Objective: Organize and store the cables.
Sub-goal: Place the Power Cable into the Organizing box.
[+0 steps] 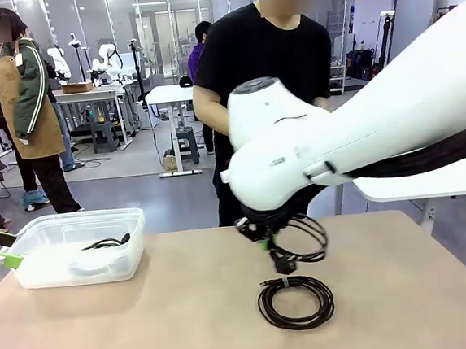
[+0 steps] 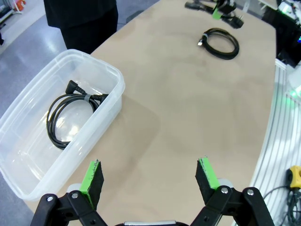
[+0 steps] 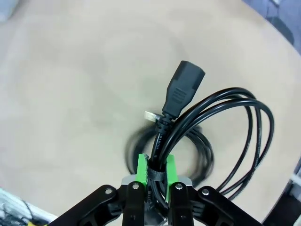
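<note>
Right claw [image 3: 156, 162] clamps the lifted cable [image 3: 244, 122], centre frame, above the bench [image 1: 148, 329]. Left claw [image 2: 150, 176] gapes empty beside the tub [image 1: 118, 262] at left, where a stored cable [image 2: 70, 115] already lies. A loose cable [image 1: 296, 302] waits lower centre: one down, two to go.

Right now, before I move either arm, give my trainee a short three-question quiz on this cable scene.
1. True or false: the right pincer is shut on a coiled black power cable.
2. Multiple choice: how many black cable coils lie inside the clear plastic tub? A none, B one, C three.
3. Fill in: the left pincer is ___ and holds nothing.
Key: 1 true; 2 B, a single coil; 3 open.
</note>
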Tool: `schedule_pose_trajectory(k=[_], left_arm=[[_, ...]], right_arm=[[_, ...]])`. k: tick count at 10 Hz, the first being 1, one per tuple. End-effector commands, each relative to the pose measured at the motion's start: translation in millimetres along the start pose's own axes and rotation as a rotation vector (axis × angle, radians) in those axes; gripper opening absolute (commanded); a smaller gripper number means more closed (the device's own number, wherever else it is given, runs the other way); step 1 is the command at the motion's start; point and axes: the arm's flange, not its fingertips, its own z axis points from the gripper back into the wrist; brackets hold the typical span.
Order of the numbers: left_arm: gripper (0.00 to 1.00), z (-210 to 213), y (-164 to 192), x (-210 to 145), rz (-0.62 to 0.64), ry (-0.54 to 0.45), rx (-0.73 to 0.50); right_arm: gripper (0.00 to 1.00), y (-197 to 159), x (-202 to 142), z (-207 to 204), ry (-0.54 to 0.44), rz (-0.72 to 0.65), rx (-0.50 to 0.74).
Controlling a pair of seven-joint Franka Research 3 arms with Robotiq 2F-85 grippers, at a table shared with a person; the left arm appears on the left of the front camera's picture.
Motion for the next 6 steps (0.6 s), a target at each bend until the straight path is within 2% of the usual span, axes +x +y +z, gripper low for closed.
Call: schedule_pose_trajectory(k=[1, 6], left_arm=[[1.0, 0.5, 0.6, 3.1, 0.017, 0.002, -0.014], [1.0, 0.5, 0.6, 3.1, 0.017, 0.002, -0.014]], right_arm=[[0.18, 36.2, 25.1, -18.9, -0.068, 0.033, -0.016], [0.18, 116.7, 34.4, -56.0, 0.025, 0.173, 0.082]])
